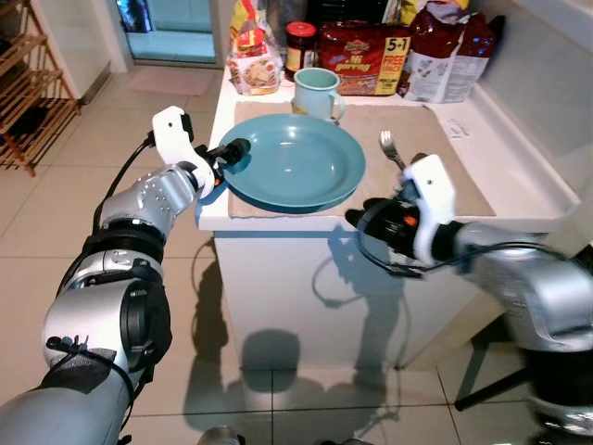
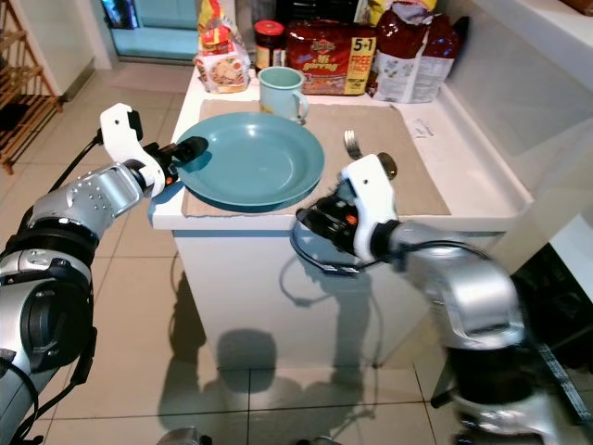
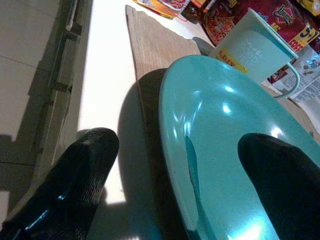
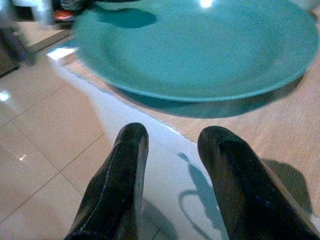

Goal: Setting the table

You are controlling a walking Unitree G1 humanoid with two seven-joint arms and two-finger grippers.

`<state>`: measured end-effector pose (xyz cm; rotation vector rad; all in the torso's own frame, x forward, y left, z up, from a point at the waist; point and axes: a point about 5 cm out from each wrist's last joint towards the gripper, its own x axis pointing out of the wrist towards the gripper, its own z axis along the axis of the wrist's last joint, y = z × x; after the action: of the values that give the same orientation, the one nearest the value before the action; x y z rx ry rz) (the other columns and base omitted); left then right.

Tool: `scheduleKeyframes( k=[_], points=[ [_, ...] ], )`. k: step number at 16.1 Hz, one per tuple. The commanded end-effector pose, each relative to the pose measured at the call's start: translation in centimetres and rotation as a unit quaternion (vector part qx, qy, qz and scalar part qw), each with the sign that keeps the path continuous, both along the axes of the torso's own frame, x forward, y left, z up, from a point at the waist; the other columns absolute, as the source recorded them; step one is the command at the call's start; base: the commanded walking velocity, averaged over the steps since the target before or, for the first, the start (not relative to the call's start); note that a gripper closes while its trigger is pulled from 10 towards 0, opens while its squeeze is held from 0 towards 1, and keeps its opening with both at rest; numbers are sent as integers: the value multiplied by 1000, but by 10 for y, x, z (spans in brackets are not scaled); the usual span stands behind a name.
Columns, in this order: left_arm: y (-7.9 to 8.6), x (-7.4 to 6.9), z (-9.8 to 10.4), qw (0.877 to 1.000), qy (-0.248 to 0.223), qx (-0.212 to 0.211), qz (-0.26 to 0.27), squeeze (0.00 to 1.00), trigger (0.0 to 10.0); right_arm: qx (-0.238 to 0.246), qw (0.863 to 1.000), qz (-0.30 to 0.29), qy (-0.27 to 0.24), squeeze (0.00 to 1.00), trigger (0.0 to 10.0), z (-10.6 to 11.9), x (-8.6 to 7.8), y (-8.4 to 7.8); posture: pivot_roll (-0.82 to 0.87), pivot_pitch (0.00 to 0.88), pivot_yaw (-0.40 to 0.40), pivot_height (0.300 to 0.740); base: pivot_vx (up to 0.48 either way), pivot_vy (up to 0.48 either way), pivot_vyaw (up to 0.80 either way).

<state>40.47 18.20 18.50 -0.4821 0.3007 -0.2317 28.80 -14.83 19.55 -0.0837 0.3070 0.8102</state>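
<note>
One round teal plate (image 1: 295,162) lies on one beige woven placemat (image 1: 435,153) on the white surface (image 1: 519,158). Behind the plate stands one pale green mug (image 1: 317,93); right of the plate lies one silver fork (image 1: 391,148). The left end effector (image 1: 232,154) straddles the plate's left rim, fingers wide apart. The right end effector (image 4: 172,150) hovers off the plate's front-right edge, fingers narrowly parted, holding nothing.

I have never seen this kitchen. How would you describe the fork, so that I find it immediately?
Start at the white counter and its beige placemat. On the mat lies a large teal plate; the fork rests just to its right, tines pointing toward the food packets at the back. It is a metal, silvery thing, thin beside the broad plate and the pale green mug.
</note>
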Motion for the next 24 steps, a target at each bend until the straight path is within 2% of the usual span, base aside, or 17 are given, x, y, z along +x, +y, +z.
scheduleKeyframes(
  k=[1,2,3,4,14,24],
  points=[
    [-3,1,0,1000,10,-1,-4,0,7922,7,999,32,3,0,10000,5,-7,0,-53,57,-36,740,0,0,0],
    [-3,1,-1,1000,11,-3,-4,0,3922,5,999,46,7,0,10000,7,-11,-2,-53,57,-34,740,0,0,0],
    [-3,1,-1,1000,11,-3,-5,0,784,3,999,51,7,0,10000,7,-12,-3,-53,57,-34,740,0,0,0],
    [-4,1,-1,1000,11,-6,-7,0,0,0,998,58,9,0,10000,8,-14,-5,-53,56,-33,740,0,0,0],
    [0,1,3,1000,5,-1,-10,0,0,-11,997,70,20,0,10000,5,-16,-7,-48,44,-30,740,0,0,0],
    [6,3,9,1000,-2,0,-2,0,0,-18,998,63,13,0,10000,5,-9,-6,-39,6,-27,740,0,0,0]
  ],
)
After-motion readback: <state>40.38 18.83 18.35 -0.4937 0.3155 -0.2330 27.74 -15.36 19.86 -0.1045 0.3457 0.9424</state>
